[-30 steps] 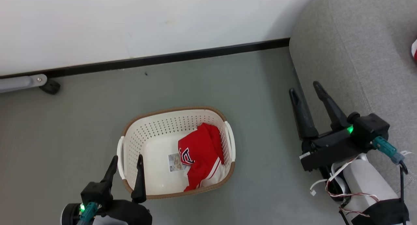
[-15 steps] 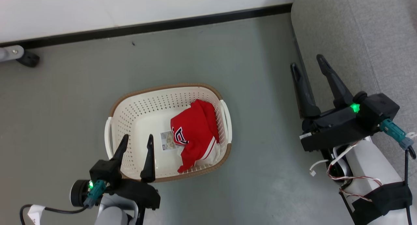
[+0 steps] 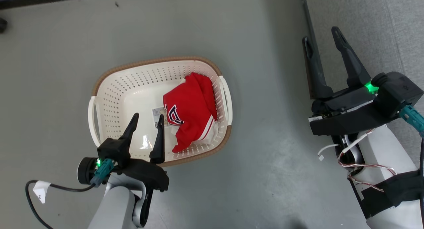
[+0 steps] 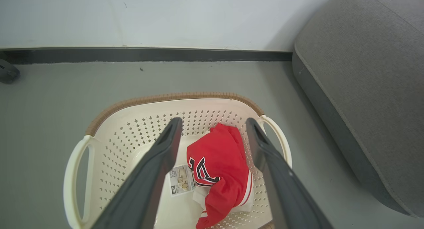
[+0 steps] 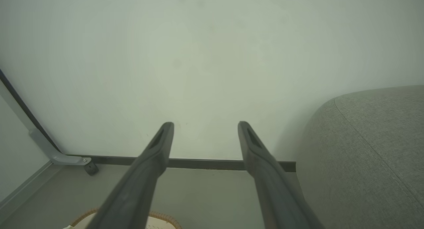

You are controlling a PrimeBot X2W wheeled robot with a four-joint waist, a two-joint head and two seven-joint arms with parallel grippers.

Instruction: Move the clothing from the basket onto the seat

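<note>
Hovering over the near end of the small oval cream plastic basket (image 3: 159, 60) with perforated sides, brown woven-look rim and white side handles, the left gripper (image 3: 148, 115) has its two long dark fingers spread wide, nothing between them. The basket stands on grey floor (image 3: 265, 139). The soft red clothing (image 3: 188, 106) lies crumpled inside it, against the right wall and handle: red fabric, white stripes along one edge, a white panel underneath, dark-and-white block lettering facing up. A paper label sticker (image 3: 155, 112) on the basket bottom sits just beside the clothing's left edge. In the left wrist view the clothing (image 4: 218, 159) shows between the spread fingers, apart from both.

The right gripper (image 3: 320, 34) is well apart from the basket, jaws also spread and empty, fingertips over the edge of the large grey fabric-upholstered seat (image 3: 364, 23) with rounded corner and stitched seam. Beyond: black skirting strip (image 4: 132, 55), white wall (image 4: 165, 17).
</note>
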